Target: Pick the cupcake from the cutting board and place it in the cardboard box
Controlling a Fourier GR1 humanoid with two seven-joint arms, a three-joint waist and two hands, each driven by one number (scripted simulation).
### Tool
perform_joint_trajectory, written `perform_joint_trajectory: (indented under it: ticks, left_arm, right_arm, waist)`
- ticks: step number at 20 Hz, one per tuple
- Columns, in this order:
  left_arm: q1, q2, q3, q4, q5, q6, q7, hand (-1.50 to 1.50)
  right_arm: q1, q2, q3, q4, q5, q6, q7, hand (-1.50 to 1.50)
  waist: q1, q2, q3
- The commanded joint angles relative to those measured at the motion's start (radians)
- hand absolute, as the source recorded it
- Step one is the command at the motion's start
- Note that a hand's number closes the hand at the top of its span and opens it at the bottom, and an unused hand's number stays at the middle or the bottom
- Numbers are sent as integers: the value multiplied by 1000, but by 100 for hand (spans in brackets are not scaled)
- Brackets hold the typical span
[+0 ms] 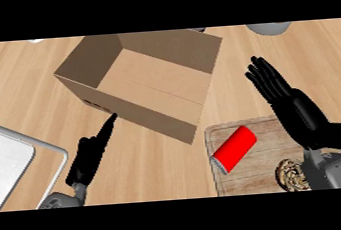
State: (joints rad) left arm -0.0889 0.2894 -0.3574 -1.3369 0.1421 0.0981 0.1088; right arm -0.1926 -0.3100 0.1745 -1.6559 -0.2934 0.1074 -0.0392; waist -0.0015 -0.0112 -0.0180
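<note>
The cupcake (291,174) lies on the wooden cutting board (261,176) at the lower right, brown with a swirled top, partly hidden by my right forearm. My right hand (291,103) hovers above the board's far edge with its fingers straight, open and holding nothing. An open cardboard box (145,83) stands at the centre, beyond the board's left corner. At the lower left my left hand (91,155) is open, its fingers pointing toward the box's near corner.
A red cylinder (235,148) lies on the board's left part, tilted. A white tray-like surface with a metal rim (28,147) fills the left edge. A grey round object (268,28) sits at the top right.
</note>
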Motion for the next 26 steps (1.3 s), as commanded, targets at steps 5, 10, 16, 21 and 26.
perform_joint_trajectory:
  ticks: [5, 10, 16, 21, 26]
  left_arm:
    - [-45, 99, 141, -32, -98, 146, -74, 0]
    - [15, 100, 142, -65, -81, 173, -75, 0]
    - [50, 125, 179, -175, -82, 173, -16, 0]
    - [51, 93, 161, -133, -110, 210, -60, 0]
    - [81, 133, 176, -171, -88, 176, -43, 0]
  right_arm:
    - [-34, 2, -125, -101, -45, -47, -45, -150]
    - [133, -60, -233, 0, 178, -278, -19, -150]
    - [334, -68, -248, -147, 168, -183, -178, -150]
    - [322, -334, -260, -162, 331, -89, -49, -150]
    - [378, -552, -251, -237, 361, 112, 79, -150]
  waist:
    - [6, 1, 19]
    - [-3, 1, 20]
    - [-5, 7, 19]
    - [-4, 9, 16]
    - [2, 6, 15]
